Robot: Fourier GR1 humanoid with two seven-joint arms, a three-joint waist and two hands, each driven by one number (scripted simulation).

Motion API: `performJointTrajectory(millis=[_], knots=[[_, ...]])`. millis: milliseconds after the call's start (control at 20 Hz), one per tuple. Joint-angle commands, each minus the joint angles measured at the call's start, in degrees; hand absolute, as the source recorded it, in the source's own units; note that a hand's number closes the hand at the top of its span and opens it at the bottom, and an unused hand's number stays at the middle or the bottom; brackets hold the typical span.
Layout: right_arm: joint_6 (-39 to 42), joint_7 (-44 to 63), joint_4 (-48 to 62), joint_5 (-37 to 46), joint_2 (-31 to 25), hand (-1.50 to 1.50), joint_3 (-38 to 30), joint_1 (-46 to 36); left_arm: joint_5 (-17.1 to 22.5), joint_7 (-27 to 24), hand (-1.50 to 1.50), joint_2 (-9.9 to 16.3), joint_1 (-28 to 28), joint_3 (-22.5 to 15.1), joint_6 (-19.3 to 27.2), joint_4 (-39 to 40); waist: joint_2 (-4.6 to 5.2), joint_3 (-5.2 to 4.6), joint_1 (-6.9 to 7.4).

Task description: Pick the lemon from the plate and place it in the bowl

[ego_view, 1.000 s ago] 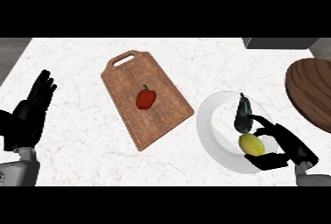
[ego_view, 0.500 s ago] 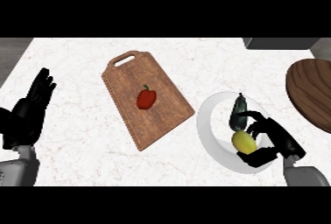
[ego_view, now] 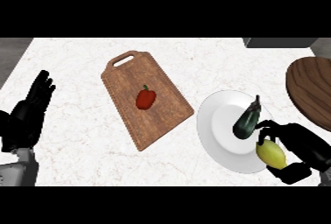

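Gripping hand: right hand [ego_view: 304, 151], fingers curled round oval yellow lemon [ego_view: 271, 154]
Plate: round white plate [ego_view: 216, 131], dark glossy eggplant [ego_view: 248, 121] on it
Left hand [ego_view: 27, 114]: fingers straight, spread

No text, label, brand, number or sign can be read anywhere in the head view; nothing legible is carried by any surface or object on the counter.

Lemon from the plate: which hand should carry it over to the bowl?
Right. The right hand is already curled round the lemon over the plate's right edge, with the wooden bowl just beyond. The left hand rests open at the far left edge.
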Motion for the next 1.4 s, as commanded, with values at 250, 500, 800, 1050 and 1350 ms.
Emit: performJointTrajectory(millis=[250, 500, 800, 1050, 1350], knots=[[-7.07, -17.67, -14.27, -5.22, -14.9, 1.5, -15.98, 9.07, -0.33, 0.04, 0.0, -0.66, 1.43, 0.56, 0.75, -0.5, 0.01, 0.22, -2.05], [-5.39, -15.65, -16.12, -19.51, -11.6, 1.5, -30.06, 8.64, -0.58, 0.42, 0.0, -0.11, 2.26, 0.9, 0.54, -1.18, 0.04, 0.23, -1.72], [3.54, -12.05, -12.75, -29.03, -14.35, 1.5, -41.2, 6.94, 1.16, 1.74, 0.0, 2.69, -2.53, 3.09, -2.26, 0.34, 0.56, 0.24, -0.19], [3.63, -13.18, 3.61, -25.52, -16.44, 1.5, -37.07, -4.77, -0.92, 0.49, 0.0, -0.16, -1.6, 0.6, -1.25, -0.43, 0.83, 0.28, 1.1], [4.48, -18.72, 18.81, -23.17, -16.63, 1.5, -32.76, -13.86, -1.22, 4.76, 0.0, -0.58, -2.67, -0.1, -1.07, -3.3, 0.84, 0.32, 1.45]])
